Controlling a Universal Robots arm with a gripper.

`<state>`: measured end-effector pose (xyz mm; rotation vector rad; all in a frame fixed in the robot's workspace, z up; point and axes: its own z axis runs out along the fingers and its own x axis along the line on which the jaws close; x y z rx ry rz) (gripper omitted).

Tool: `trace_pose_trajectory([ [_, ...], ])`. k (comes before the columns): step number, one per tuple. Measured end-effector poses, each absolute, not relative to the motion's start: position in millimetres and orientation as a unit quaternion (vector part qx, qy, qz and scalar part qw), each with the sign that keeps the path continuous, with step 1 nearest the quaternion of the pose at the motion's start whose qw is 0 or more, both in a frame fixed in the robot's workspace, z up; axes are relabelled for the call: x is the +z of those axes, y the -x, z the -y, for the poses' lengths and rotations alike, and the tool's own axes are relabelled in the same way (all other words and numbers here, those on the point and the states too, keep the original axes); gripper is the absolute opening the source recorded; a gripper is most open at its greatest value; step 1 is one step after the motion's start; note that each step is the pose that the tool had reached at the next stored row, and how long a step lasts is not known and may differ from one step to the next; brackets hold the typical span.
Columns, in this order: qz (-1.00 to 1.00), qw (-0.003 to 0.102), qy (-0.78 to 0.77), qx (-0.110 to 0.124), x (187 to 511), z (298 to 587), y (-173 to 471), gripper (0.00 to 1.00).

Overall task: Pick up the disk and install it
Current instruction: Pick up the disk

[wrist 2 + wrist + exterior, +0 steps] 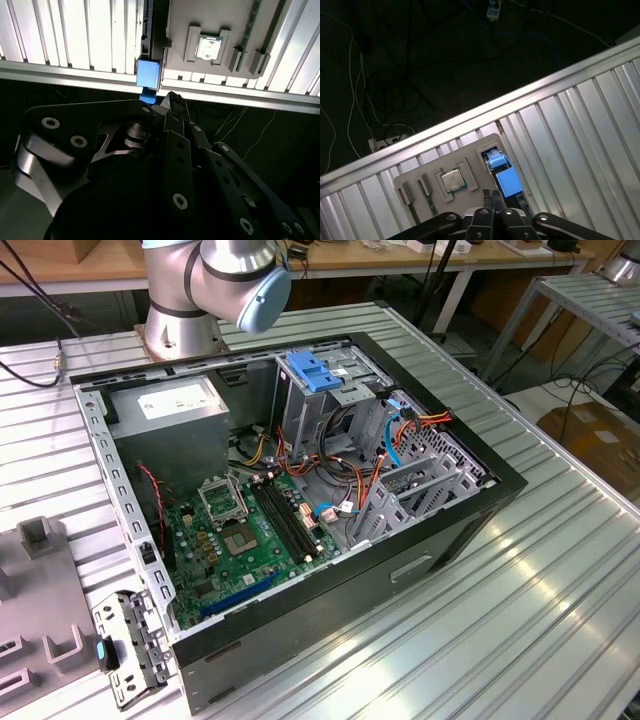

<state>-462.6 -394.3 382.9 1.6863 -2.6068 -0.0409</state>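
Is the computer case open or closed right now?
Open. In the exterior view the computer case lies on its side with no side panel, baring the green motherboard and cables.

Ribbed aluminium table (560,620): open computer case (400,570) (lid off), grey fixture tray (50,590).

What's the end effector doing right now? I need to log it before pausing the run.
End effector: closed, nothing visibly held, hovering well above the blue carrier rail of the disk.

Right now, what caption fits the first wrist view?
Claw poised over grey tray, by the blue-railed disk and a chip.
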Motion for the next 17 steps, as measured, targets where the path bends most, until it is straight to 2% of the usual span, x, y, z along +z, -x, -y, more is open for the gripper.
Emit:
trace_pose_trajectory([
  [17, 0.802, 0.016, -0.598, -0.009, 381.7, 393.8, 462.6, 0.11],
])
